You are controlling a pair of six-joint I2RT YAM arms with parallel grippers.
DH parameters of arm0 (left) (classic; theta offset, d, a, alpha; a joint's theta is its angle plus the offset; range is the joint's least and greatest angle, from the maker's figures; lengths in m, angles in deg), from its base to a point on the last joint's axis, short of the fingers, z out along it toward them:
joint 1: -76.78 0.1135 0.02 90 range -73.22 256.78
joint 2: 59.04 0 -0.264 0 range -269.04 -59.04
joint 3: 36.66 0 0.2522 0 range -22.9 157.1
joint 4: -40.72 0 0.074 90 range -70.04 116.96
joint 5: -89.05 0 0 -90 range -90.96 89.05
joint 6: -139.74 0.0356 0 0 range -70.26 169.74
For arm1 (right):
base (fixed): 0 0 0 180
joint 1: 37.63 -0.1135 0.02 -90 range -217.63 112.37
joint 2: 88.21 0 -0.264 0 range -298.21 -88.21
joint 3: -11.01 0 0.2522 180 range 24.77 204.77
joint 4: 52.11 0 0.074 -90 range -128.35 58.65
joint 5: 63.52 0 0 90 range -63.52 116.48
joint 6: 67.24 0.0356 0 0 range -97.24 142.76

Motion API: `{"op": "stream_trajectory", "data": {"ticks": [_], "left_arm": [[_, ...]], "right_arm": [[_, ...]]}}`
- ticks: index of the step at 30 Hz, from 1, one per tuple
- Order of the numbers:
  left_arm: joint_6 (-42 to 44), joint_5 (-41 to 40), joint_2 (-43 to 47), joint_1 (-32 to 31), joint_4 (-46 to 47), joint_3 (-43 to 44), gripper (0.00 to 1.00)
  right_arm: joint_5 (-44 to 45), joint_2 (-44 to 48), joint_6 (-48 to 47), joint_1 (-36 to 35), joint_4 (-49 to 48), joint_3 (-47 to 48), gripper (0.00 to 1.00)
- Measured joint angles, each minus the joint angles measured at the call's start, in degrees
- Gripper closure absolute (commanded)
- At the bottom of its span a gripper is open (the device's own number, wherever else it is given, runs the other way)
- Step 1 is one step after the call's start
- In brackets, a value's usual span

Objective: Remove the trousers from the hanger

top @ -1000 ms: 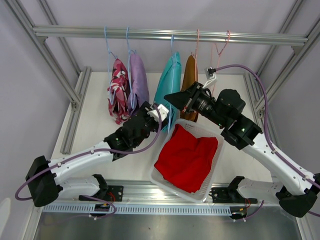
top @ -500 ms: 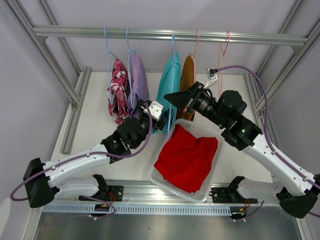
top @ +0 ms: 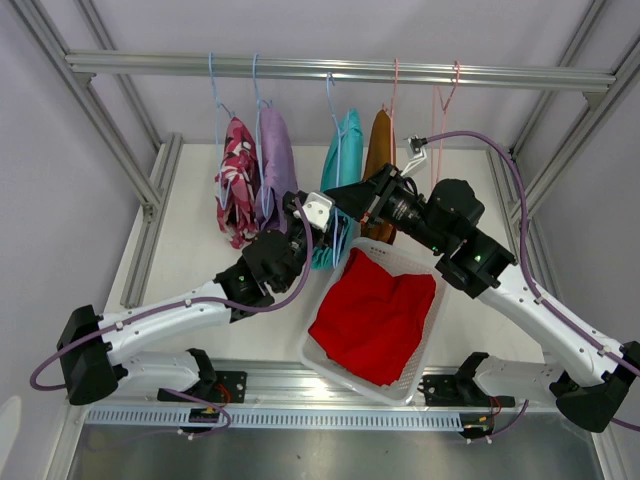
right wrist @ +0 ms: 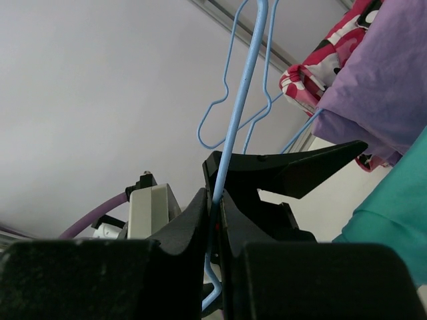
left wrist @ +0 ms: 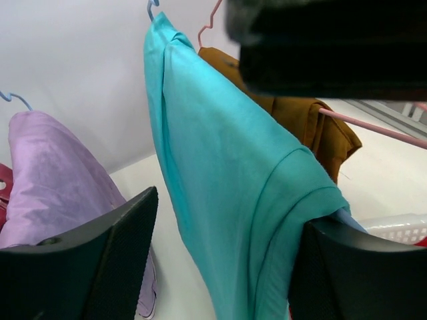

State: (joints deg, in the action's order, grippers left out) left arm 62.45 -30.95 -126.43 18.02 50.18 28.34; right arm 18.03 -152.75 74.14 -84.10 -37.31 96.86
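Carefully: with your right gripper pinched on the blue hanger, close the spread left gripper low on the teal trousers, then draw them down.

- No txt, labels, brands, nos. or signs I can read in any view: top cam, my L wrist cam or my R wrist cam.
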Motion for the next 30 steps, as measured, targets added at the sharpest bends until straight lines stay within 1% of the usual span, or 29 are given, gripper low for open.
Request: {"op": "stream_trajectory", "data": {"ticks": [4, 5, 7, 8, 9, 10, 12, 21, 30], "left_arm": [[1.0, -1.4, -1.2, 0.0, 1.5, 0.0, 0.39], [1.2, -1.6, -1.4, 0.0, 1.7, 0.0, 0.48], [1.4, -1.8, -1.9, 0.0, 2.3, 0.1, 0.6], [1.4, -1.8, -2.0, -0.1, 2.6, 0.1, 0.72], [1.4, -1.9, -2.2, -0.1, 3.0, 0.1, 0.79], [1.4, -2.0, -2.4, -0.2, 3.3, 0.2, 0.9], [1.4, -2.3, -2.7, -0.3, 3.7, 0.2, 0.99], [1.3, -1.0, -2.7, -0.3, 3.5, 0.2, 0.99], [1.3, 2.3, 2.3, -0.3, -2.2, 0.7, 0.99]], "right_arm": [[0.0, 0.0, 0.0, 0.0, 0.0, -0.1, 1.0], [0.0, 0.0, 0.1, 0.0, 0.0, -0.1, 1.0], [0.0, 0.0, 0.2, 0.0, -0.1, -0.1, 1.0], [0.0, 0.0, 0.3, 0.0, -0.2, -0.2, 1.0], [0.0, 0.0, 0.5, 0.0, -0.5, -0.4, 1.0], [0.0, 0.0, 0.7, 0.0, -0.6, -0.7, 1.0], [0.0, 0.0, 0.9, 0.0, -0.9, -1.1, 1.0], [0.0, 0.9, 1.4, 0.1, -2.2, -2.8, 1.0], [0.0, 2.4, 1.3, 0.4, -3.8, -6.5, 1.0]]}}
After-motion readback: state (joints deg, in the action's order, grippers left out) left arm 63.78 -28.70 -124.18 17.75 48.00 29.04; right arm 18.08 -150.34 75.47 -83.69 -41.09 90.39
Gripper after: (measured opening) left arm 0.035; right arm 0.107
